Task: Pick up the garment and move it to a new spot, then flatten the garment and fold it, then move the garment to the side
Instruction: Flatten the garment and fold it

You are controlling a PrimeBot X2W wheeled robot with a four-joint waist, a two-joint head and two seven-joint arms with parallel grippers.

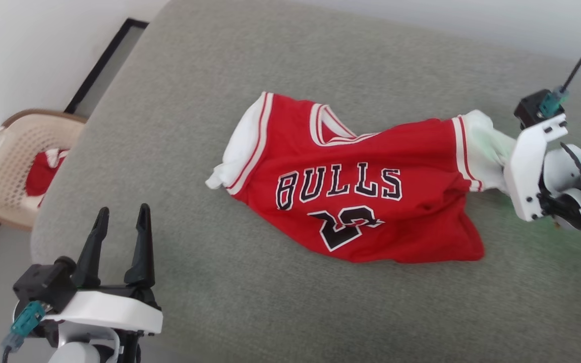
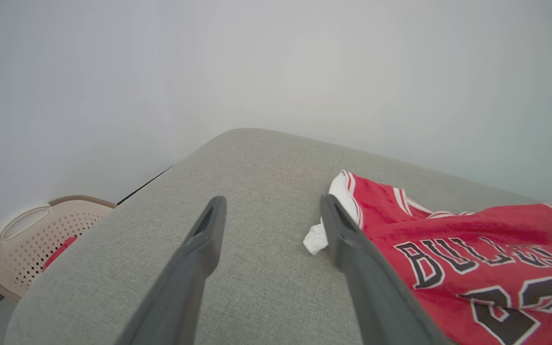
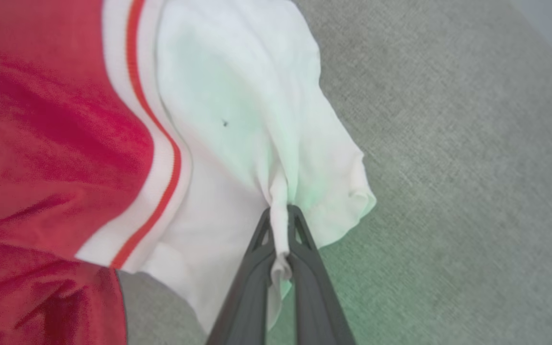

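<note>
The garment [image 1: 351, 196], a red jersey with black "BULLS" lettering, lies crumpled front-up on the grey cushion [image 1: 220, 101]. White inner fabric sticks out at both of its ends. In the right wrist view my right gripper [image 3: 280, 215] is shut on a pinched fold of the garment's [image 3: 237, 143] white fabric at its right end. In the head view the white wrist covers that gripper's fingers. My left gripper [image 1: 121, 217] stands open at the lower left, well clear of the cloth. In the left wrist view the garment [image 2: 472, 258] lies just past my left gripper's [image 2: 271, 208] right finger.
A beige perforated laundry basket [image 1: 8, 166] with red cloth inside stands on the floor left of the cushion. The cushion's left edge drops off near my left gripper. A pale wall rises behind. A black cable runs up from my right wrist.
</note>
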